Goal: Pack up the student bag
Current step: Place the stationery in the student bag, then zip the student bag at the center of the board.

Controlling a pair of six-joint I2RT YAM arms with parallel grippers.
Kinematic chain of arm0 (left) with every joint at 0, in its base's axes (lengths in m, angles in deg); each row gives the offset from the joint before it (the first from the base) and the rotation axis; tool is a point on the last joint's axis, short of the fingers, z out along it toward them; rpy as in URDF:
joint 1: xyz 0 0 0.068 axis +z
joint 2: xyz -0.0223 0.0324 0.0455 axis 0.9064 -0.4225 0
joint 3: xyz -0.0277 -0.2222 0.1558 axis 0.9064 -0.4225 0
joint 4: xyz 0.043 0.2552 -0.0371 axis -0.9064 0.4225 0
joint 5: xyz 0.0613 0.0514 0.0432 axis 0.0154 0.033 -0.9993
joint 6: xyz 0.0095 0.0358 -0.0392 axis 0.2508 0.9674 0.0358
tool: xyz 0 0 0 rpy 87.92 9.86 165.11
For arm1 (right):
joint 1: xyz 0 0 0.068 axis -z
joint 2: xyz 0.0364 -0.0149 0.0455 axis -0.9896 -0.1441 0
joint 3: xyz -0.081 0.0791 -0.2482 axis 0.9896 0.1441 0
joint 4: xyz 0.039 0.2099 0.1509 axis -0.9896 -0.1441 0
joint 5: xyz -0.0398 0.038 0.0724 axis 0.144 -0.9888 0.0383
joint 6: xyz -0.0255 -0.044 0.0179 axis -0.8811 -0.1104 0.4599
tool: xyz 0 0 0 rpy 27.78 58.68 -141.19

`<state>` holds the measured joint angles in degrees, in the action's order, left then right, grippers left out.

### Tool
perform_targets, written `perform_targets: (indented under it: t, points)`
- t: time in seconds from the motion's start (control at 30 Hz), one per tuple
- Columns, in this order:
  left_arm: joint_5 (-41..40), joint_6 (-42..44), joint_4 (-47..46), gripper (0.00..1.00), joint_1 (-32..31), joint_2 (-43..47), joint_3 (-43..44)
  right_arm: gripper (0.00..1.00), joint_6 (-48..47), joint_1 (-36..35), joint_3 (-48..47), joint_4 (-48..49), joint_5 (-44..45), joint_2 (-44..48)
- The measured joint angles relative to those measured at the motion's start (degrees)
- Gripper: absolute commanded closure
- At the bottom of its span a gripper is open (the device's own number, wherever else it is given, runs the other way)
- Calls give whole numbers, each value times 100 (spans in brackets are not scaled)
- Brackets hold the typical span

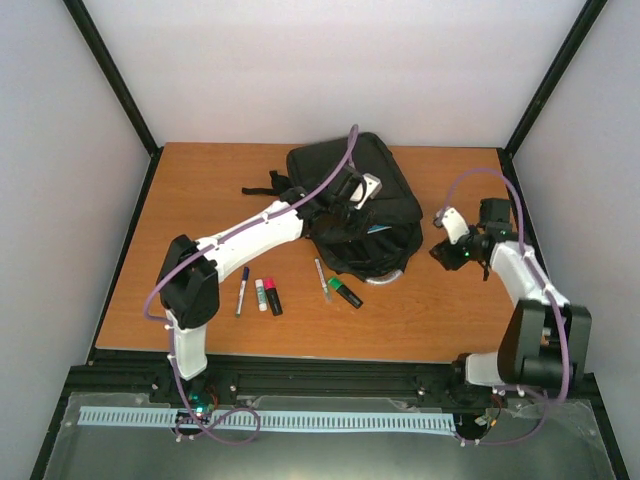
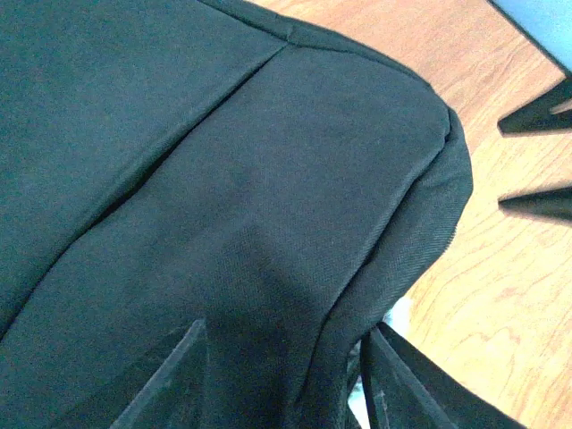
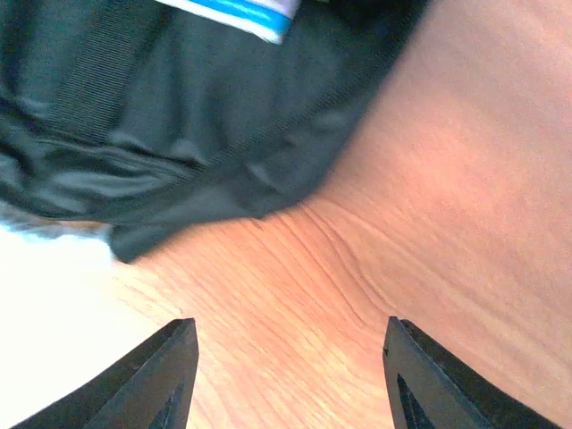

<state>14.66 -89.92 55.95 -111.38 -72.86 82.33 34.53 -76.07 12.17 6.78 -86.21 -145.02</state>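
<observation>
The student bag (image 1: 375, 205), a large black backpack, lies in the middle of the wooden table. My left gripper (image 1: 350, 195) is down on top of it. In the left wrist view its fingers (image 2: 170, 384) stand apart, open, with the black fabric (image 2: 268, 223) bulging right beneath and between them. My right gripper (image 1: 443, 250) hovers just right of the bag. It is open (image 3: 286, 375) over bare wood, nothing between its fingertips. The bag's edge (image 3: 179, 170) lies just ahead of it, and a blue-and-white item (image 3: 237, 13) shows at the bag's opening.
In front of the bag lie a blue pen (image 1: 242, 290), a white marker (image 1: 262, 294), a black marker with a pink cap (image 1: 272, 297), a thin pen (image 1: 321, 278) and a green highlighter (image 1: 345, 292). Black straps (image 1: 265, 188) trail left of the bag.
</observation>
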Motion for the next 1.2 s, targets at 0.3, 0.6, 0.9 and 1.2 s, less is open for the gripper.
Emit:
perform_targets:
  t: [0.3, 0.6, 0.9, 1.2]
  points:
    - [162, -111, 219, 14, 2, 463, -769, 42, 664, 785, -625, -741, 334, -1322]
    - [-118, -452, 155, 6, 407, 1786, -2186, 45, 953, 787, -584, -608, 927, -1790]
    - [-48, -1541, -1119, 15, 1453, 1963, -3954, 47, 1073, 802, -820, -605, 1051, -2277]
    - [114, -1329, -2769, 30, 1528, 1598, -4861, 47, 1305, 448, -2192, -1335, 435, -2253]
